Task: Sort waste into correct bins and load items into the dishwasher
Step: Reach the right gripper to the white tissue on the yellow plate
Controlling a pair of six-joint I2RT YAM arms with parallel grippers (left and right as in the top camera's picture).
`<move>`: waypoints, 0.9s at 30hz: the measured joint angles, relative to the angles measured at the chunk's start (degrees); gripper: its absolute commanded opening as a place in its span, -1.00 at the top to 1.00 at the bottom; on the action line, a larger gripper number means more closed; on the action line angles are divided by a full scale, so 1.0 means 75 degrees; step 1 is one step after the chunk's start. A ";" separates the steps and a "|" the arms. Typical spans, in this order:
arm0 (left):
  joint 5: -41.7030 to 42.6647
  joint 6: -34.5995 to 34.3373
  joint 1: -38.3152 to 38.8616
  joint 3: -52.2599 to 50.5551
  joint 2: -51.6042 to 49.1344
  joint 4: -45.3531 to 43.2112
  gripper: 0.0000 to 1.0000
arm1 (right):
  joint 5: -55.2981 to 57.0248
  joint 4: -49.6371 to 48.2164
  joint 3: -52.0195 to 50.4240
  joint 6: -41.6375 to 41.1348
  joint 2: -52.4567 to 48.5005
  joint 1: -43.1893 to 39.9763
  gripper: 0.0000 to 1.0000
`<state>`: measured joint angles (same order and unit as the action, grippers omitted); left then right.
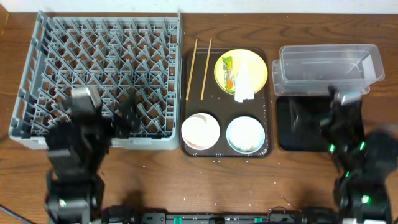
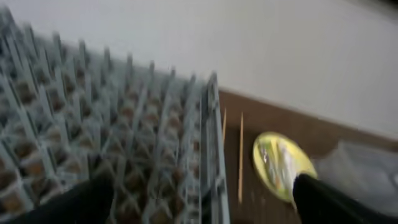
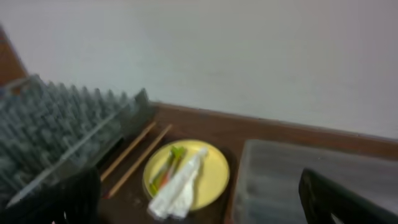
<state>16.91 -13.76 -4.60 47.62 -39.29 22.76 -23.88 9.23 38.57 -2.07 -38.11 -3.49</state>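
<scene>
A crumpled white paper napkin (image 1: 244,89) and a yellow-green wrapper with orange print (image 1: 228,71) lie on the round yellow plate (image 1: 256,67), in the far right corner of the dark brown serving tray (image 1: 222,107); nothing has yet reached a bin or the rack. Lifting the plate first would likely tip its litter onto the table (or carry it into the wash). A pinch at the napkin could drag the light wrapper into the wrong bin.

The two thin wooden chopsticks (image 1: 199,61), flat beside the plate, may roll from a grip or slip through the lattice of the large square grey plastic dish rack (image 1: 99,59). A white bowl (image 1: 200,130) and a light blue bowl (image 1: 245,134) sit side by side at the tray's near end; loose white rice grains (image 1: 217,162) dot the tray.

The left gripper (image 2: 202,186) hangs over the rack's near right corner, jaws spread wide and empty. The right gripper (image 3: 199,180), equally wide and empty, is above the shallow glossy black rectangular tray (image 1: 289,121), just short of the clear plastic rectangular tub (image 1: 326,65) and aimed toward the plate; a careless swing could knock the tub.
</scene>
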 measured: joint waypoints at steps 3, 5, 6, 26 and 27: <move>0.0227 0.0035 0.0000 0.1751 -0.1265 0.1661 -0.86 | -0.0493 0.1827 0.2022 -0.0015 -0.1699 0.0012 -0.98; 0.0318 0.0035 0.0000 0.2576 -0.1851 0.2270 -0.86 | -0.0772 0.2722 0.3232 -0.0029 -0.2760 0.0105 -0.98; 0.0332 0.0035 0.0000 0.2766 -0.2022 0.2398 -0.86 | -0.0889 0.3057 0.3675 -0.0038 -0.3179 0.0166 -0.99; 0.0364 0.0038 0.0000 0.2894 -0.2894 0.3564 -0.86 | 0.4039 0.2055 0.4377 -0.1763 -0.7705 0.3567 -0.42; 0.0361 0.0035 0.0000 0.2894 -0.2894 0.3570 -0.86 | 0.4010 0.1935 0.4377 -0.1801 -0.8131 0.3567 -0.35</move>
<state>19.62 -13.50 -4.60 69.32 -60.99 49.54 6.20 23.75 71.40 -15.57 -99.09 23.27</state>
